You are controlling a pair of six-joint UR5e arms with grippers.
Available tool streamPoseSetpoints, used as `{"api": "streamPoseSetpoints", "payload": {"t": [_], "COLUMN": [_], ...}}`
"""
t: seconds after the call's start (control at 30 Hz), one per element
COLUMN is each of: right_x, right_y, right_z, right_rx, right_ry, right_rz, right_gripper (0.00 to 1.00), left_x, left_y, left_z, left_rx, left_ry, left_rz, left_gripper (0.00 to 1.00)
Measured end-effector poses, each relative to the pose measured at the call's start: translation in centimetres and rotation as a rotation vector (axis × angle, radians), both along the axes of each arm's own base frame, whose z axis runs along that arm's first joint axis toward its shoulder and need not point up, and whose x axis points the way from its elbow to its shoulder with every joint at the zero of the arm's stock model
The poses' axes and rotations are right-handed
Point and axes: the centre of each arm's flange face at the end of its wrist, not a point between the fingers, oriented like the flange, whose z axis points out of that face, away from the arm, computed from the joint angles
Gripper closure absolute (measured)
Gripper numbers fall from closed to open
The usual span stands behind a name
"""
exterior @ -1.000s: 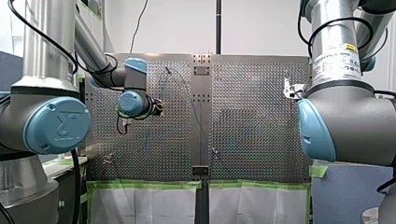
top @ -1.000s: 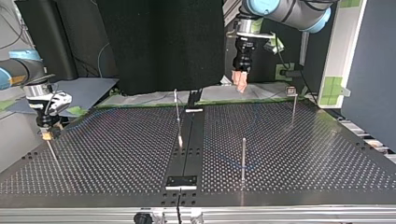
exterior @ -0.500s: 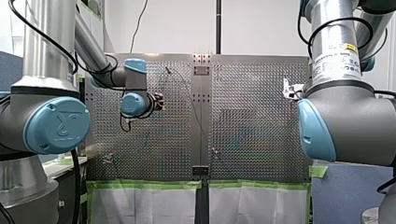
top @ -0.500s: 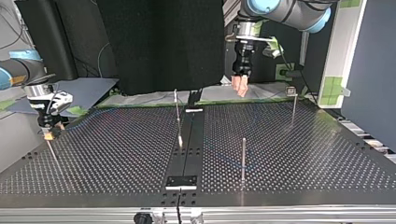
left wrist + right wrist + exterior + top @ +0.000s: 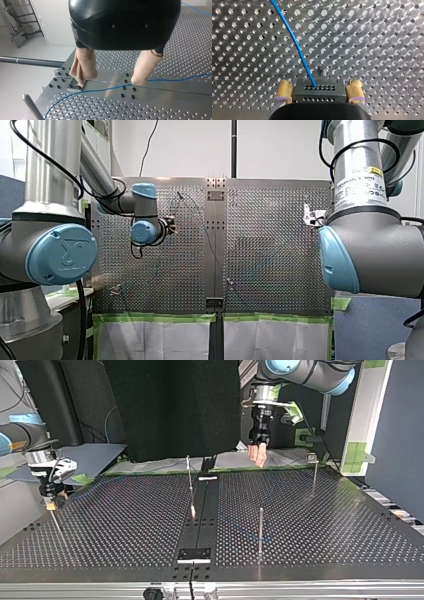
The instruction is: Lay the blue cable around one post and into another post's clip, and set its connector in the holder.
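The thin blue cable (image 5: pixel 100 90) lies slack on the perforated plate, passing just under my left gripper (image 5: pixel 108 82), which hangs open above it with beige pads and nothing between them. In the top view my left gripper (image 5: pixel 260 454) hovers over the far edge of the plate. My right gripper (image 5: pixel 319 96) has yellow pads standing either side of the grey connector (image 5: pixel 318 90), with narrow gaps. The cable (image 5: pixel 297 45) runs into that connector. In the top view my right gripper (image 5: pixel 50 502) sits over a thin post (image 5: pixel 56 522) at the left.
Three more posts rise from the plate: one with a clip on top (image 5: pixel 313 472) at the far right, a plain one (image 5: pixel 260 530) nearer, and one (image 5: pixel 190 485) beside the dark central strip (image 5: pixel 200 520).
My left gripper has drifted slightly toward the top view's right and further up the front view, staying open. My right arm has not moved.
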Motion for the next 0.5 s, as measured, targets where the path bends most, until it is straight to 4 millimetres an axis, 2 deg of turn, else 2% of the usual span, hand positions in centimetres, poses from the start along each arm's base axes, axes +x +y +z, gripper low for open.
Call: {"api": "streamPoseSetpoints", "payload": {"t": [0.5], "right_x": [-0.26], "right_y": [-0.03], "right_z": [-0.03], "right_rx": [0.005], "right_ry": [0.000], "right_rz": [-0.014], "right_gripper": [0.01], "left_x": [0.02], "left_y": [-0.01], "left_z": [0.00], "left_rx": [-0.003], "left_ry": [0.000], "left_rz": [-0.004], "left_gripper": [0.00]}}
